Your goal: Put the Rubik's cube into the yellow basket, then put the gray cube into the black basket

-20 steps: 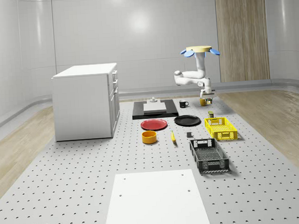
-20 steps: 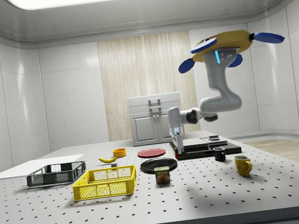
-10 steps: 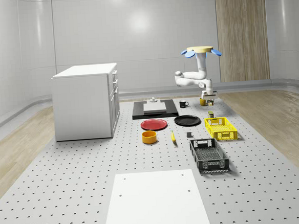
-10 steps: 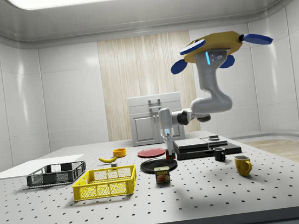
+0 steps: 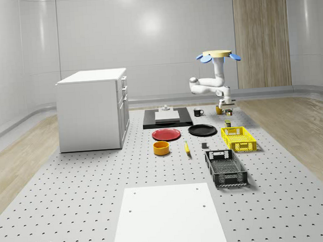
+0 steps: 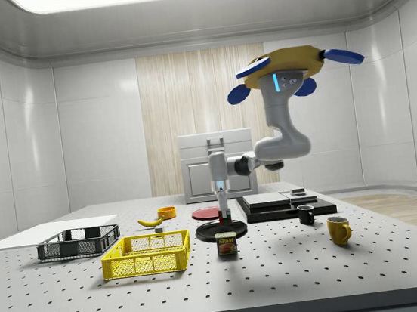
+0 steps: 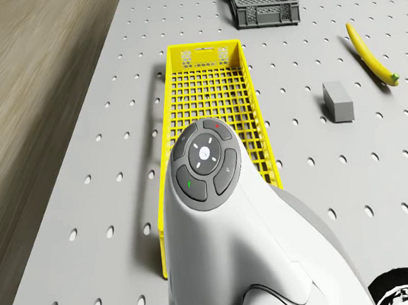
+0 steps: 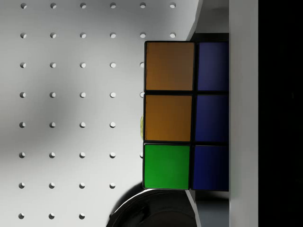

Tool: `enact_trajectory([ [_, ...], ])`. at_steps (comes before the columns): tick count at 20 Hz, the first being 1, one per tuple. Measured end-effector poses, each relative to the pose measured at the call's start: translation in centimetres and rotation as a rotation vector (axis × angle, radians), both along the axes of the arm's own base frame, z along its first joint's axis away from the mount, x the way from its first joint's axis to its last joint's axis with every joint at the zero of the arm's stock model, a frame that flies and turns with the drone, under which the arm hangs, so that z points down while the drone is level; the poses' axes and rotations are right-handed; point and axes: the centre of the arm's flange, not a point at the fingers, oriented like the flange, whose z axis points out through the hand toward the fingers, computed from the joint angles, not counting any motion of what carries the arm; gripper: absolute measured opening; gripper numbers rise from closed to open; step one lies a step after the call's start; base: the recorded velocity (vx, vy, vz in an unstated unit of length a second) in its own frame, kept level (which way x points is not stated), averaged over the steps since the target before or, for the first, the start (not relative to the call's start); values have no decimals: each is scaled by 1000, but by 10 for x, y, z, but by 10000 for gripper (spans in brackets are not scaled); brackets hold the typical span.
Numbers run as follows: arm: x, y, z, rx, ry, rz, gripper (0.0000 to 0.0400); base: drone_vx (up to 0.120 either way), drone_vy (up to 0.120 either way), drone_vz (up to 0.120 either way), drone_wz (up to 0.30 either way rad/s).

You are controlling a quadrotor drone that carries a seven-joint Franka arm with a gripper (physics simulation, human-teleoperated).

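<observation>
I go left to right in the side view: black basket [image 6: 78,243] far left on the table [image 6: 299,270], then yellow basket [image 6: 147,255] just beside it toward the middle, a tin [image 6: 226,243] near the yellow basket's right end, and the gripper [image 6: 224,216] hanging low over the black plate [image 6: 221,230]; the drone [image 6: 286,66] hovers high, up and to the right of it, arm reaching down-left. In the wrist view the Rubik's cube [image 8: 184,116] sits hard against the finger [image 8: 244,113], orange, green and blue tiles facing the camera, so I judge the pincer closed on the cube and carrying it clear of the table. The drone view looks down past the arm at the yellow basket [image 7: 212,123], with the gray cube [image 7: 338,101] lying on the table beside it, apart from it, and the black basket beyond. Step in hand, as I read it: carry the Rubik's cube over to the yellow basket. To do it well I'd keep the cube above the basket wall, centre it over the mesh floor, lower inside the rim, then release; letting go early risks a bounce off the rim. Gray cube not yet touched.
</observation>
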Motion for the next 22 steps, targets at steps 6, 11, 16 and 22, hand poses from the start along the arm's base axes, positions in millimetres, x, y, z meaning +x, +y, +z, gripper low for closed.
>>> enact_trajectory([
  [6, 0, 0, 0, 0, 0, 0, 295, 120, 0, 0, 0],
  [11, 0, 0, 0, 0, 0, 0, 295, 120, 0, 0, 0],
  [16, 0, 0, 0, 0, 0, 0, 295, 120, 0, 0, 0],
  [22, 0, 0, 0, 0, 0, 0, 295, 120, 0, 0, 0],
])
